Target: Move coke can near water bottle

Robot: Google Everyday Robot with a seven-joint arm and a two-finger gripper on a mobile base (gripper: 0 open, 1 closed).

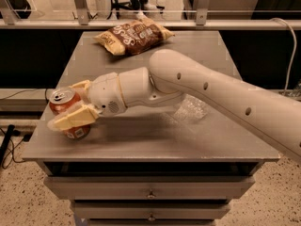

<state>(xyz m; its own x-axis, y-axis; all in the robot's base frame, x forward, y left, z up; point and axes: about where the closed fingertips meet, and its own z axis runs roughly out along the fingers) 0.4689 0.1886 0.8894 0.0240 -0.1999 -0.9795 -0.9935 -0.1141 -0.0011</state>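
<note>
Coke can (60,106) is seen at the front left corner of the surface (155,142), close to the left edge. It is upright, with the silver top and pull tab turned up toward the camera.

Gripper (62,104) is placed at the can, reached in from the right by the white arm (211,88), which is stretched low across the surface. The jaws are set wider apart than the can, with the can between them. The far jaw is seen at the upper right side of the can, by the rim. The near jaw is laid across the front of the can's body, so the middle of the label is hidden. Red wall is seen above the near jaw, and the white patch at the base below it. The jaws are still closing, and the can is not yet held.

Water bottle (190,109) is found right of centre, lying down, well apart from the can and partly hidden behind the forearm; only crinkled clear plastic is made out.

Brown chip bag (134,36) is noted at the back of the surface, apart from the rest.
</note>
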